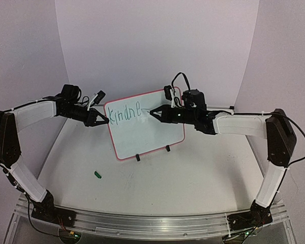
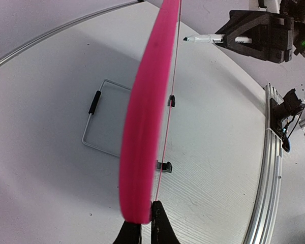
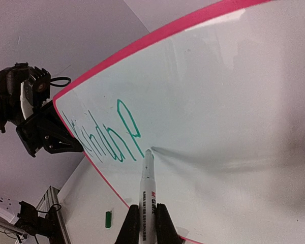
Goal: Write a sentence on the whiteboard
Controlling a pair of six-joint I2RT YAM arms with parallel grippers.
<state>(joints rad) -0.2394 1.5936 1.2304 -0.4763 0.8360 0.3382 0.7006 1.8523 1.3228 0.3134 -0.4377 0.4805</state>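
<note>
- My left gripper (image 1: pixel 104 120) is clamped tight on the left edge of the whiteboard (image 1: pixel 152 137), which stands upright on the table (image 1: pixel 203 173).
- My right gripper (image 1: pixel 153 113) pinches a marker (image 3: pixel 147 195), its tip touching the board just after the green writing (image 1: pixel 123 114).

walls (image 1: pixel 152 40): plain, pale, panels on back, left and right
table (image 1: pixel 193 178): white, faint wood grain
rail (image 1: pixel 142 223): aluminium, along table's near edge
light: even, soft shadows
</note>
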